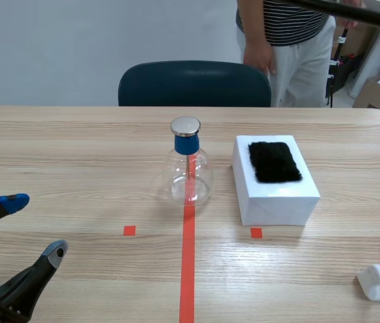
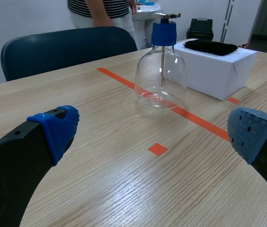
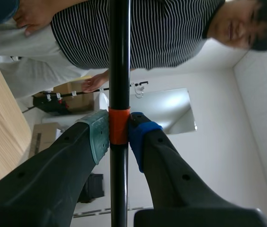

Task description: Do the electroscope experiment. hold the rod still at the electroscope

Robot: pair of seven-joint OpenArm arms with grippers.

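- The right gripper (image 3: 119,135) pinches the black rod (image 3: 119,56) at its orange band. It is raised high toward the far right corner of the desk (image 1: 75,155), well apart from the electroscope (image 1: 188,168) at the desk's middle.
- The step likely calls for bringing the rod's end near the metal disc (image 1: 186,126), then freezing there with a firm grip and no knock to the flask.
- The left gripper (image 1: 35,225), fingers spread, rests by the near left corner and is best kept out of the way.
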